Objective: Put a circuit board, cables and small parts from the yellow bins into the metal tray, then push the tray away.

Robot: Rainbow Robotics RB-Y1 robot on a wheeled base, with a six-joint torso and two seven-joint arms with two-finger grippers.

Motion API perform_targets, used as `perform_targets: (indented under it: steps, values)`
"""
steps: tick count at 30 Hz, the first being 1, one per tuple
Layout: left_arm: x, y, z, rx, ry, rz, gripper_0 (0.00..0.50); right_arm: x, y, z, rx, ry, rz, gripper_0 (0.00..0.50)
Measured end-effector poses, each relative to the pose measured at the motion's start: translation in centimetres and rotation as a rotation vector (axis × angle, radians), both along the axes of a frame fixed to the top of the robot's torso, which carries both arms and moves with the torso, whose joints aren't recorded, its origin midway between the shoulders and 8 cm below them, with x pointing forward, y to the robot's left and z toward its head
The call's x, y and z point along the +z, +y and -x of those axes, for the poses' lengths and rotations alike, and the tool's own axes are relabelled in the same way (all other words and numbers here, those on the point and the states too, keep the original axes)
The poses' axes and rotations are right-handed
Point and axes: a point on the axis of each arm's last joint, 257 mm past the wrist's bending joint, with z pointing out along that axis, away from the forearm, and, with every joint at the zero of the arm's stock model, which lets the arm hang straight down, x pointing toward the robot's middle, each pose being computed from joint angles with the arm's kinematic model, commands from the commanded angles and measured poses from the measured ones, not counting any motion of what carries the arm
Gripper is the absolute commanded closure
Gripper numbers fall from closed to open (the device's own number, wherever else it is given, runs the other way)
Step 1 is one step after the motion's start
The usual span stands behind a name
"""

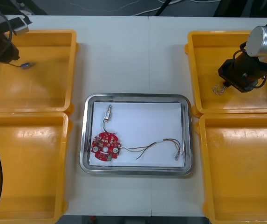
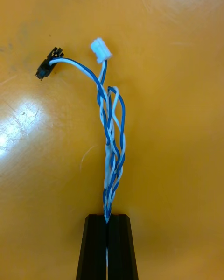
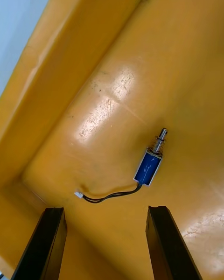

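My right gripper (image 2: 107, 220) is shut on the lower end of a twisted blue and white cable (image 2: 111, 135), which has a white plug and a black plug at its far end. In the front view that gripper (image 1: 225, 84) hangs over the far right yellow bin (image 1: 203, 60). My left gripper (image 3: 105, 210) stands open over the far left yellow bin (image 1: 40, 88), just short of a small blue metal part (image 3: 150, 164) with a black lead. The metal tray (image 1: 135, 171) holds a round red circuit board (image 1: 106, 146), a small metal part (image 1: 108, 112) and a red and yellow cable (image 1: 156, 145).
The near left bin (image 1: 26, 168) and near right bin (image 1: 245, 168) flank the tray. Bin walls rise close to both grippers. Bare table lies beyond the tray, between the far bins.
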Motion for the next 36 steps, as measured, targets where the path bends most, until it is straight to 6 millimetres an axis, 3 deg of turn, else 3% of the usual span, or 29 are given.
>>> perform_targets:
  steps: [6, 11, 16, 24, 28, 36]
  values:
    - [-2.0, 0.2, -0.6, 0.013, -0.005, 0.014, 0.009, 1.1, 0.2, 0.3, 0.036, 0.007, 0.044, 0.5]
    - [-2.8, -0.2, -1.2, 0.012, -0.02, 0.013, 0.016, 3.7, 0.4, 0.9, 0.085, 0.004, 0.1, 0.5]
    - [-3.8, -0.7, -1.6, 0.01, -0.024, 0.017, 0.02, 6.1, 0.6, 1.9, 0.276, 0.014, 0.198, 0.5]
    - [-5.5, -1.2, -1.6, 0.012, -0.01, 0.027, 0.024, 9.0, 1.9, 4.0, 0.452, 0.018, 0.195, 0.5]
    - [-6.3, -1.0, -1.4, 0.017, 0.007, 0.032, 0.048, 9.8, 2.4, 4.9, 0.636, 0.023, 0.259, 0.5]
    - [-6.4, -1.0, -1.3, 0.018, 0.009, 0.03, 0.123, 12.8, 3.7, 7.2, 0.805, 0.013, 0.363, 0.5]
